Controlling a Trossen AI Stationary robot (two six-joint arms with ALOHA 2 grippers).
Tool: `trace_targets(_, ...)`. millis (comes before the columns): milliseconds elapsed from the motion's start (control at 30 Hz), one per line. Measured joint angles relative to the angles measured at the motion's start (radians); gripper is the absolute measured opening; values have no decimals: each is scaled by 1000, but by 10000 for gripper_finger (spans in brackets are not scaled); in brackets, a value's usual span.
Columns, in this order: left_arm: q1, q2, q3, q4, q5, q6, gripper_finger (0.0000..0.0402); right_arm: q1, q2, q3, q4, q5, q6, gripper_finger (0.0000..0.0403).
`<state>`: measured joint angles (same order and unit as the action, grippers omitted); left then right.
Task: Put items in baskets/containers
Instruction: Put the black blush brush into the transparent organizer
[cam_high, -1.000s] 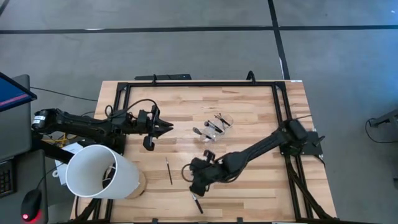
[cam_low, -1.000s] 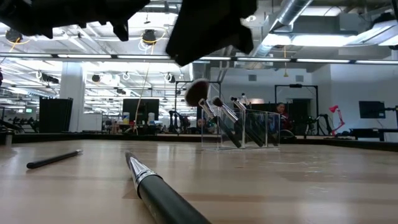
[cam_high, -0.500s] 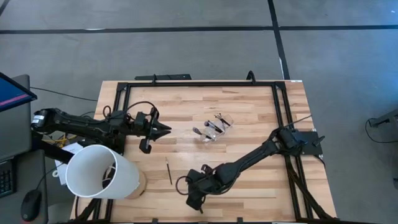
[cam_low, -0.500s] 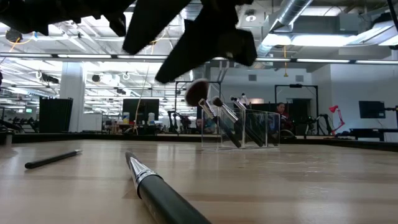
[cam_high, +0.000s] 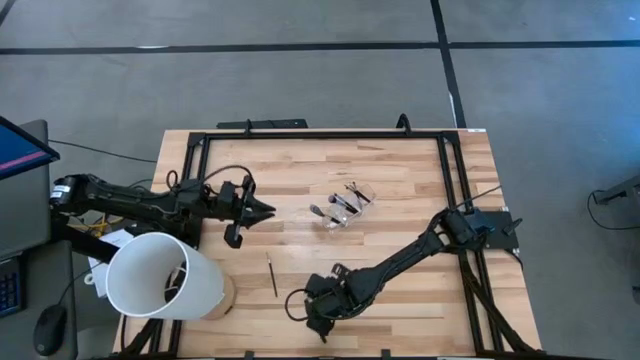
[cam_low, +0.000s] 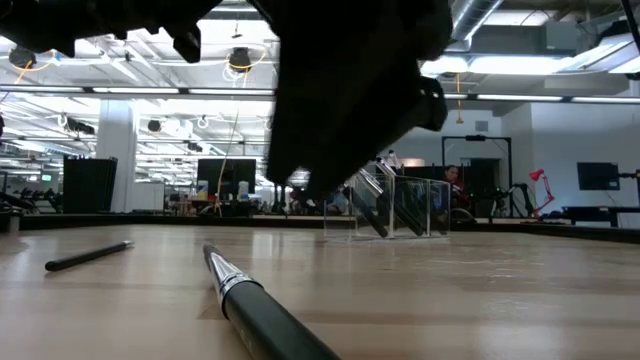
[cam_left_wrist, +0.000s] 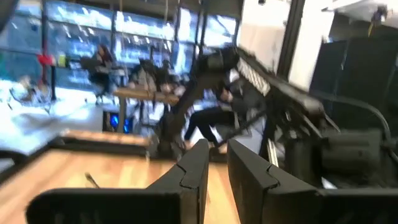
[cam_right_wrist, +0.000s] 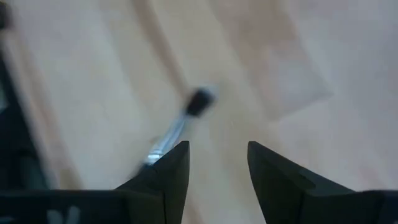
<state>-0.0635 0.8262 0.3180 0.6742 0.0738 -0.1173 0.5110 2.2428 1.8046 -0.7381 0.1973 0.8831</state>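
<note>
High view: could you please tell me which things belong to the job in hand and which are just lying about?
Job in hand:
clear box holding brushes; loose thin stick; brush under the open right tool.

Lying about:
large white cylinder at the table's left near corner; left tool, idle, left of the box.

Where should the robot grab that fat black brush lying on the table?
On the brush's dark handle, just behind the silver ferrule, coming straight down from above. It lies flat on the table, so the fingers should straddle it across its width. The open right gripper hovers over it; the left gripper waits apart.
</note>
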Motion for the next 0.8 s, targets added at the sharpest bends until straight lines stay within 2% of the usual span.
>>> trace_targets(167,-49,26,1,-30,-34,4,57,13,-62,-1,-188,206,14,151)
trace_targets(233,-82,61,13,-31,-64,5,57,20,-92,0,-261,246,37,149)
trace_targets(367,-152,196,86,-42,-74,22,57,39,-142,0,-419,276,96,144)
trace_targets(500,-190,330,195,-152,-68,39,57,75,-182,0,-590,341,190,139)
trace_targets(667,-238,446,277,-244,59,119,57,138,-227,-1,-766,354,305,132)
trace_targets(800,-320,530,277,-251,68,227,70,174,-267,-1,-783,339,322,132)
